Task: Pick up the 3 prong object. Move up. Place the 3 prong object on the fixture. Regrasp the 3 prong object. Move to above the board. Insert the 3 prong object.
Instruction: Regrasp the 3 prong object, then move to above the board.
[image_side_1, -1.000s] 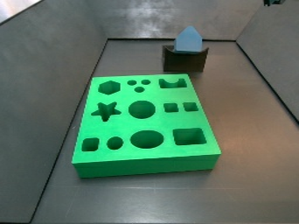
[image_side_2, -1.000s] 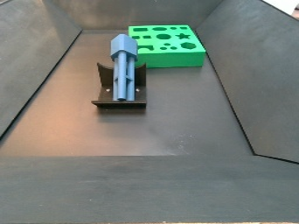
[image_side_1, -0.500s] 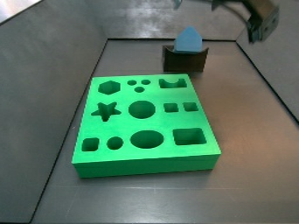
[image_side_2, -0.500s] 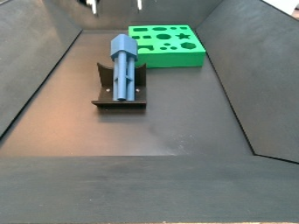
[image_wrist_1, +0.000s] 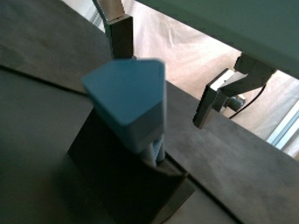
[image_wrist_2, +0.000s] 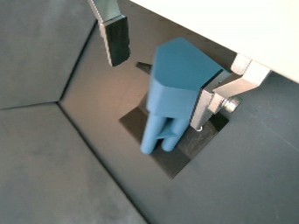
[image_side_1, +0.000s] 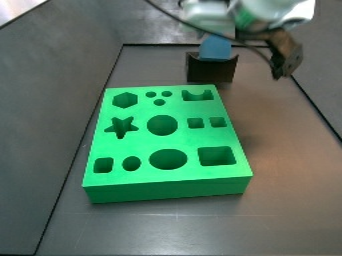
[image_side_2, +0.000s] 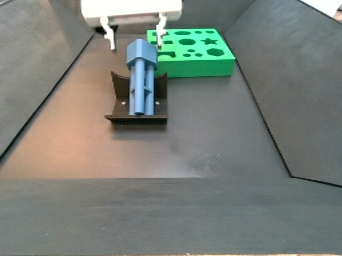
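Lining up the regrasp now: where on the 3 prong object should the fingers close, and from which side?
Grip the wide head end of the 3 prong object, coming down from above. It lies in the fixture, and the open gripper is still above it, one finger to go on each flat side.

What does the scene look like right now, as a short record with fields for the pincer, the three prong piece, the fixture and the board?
pincer: open, fingers still above the piece's top, not clamped
3 prong object: resting on the fixture, prongs down its slope
fixture: on the floor beside the board
board: green, cut-outs all empty
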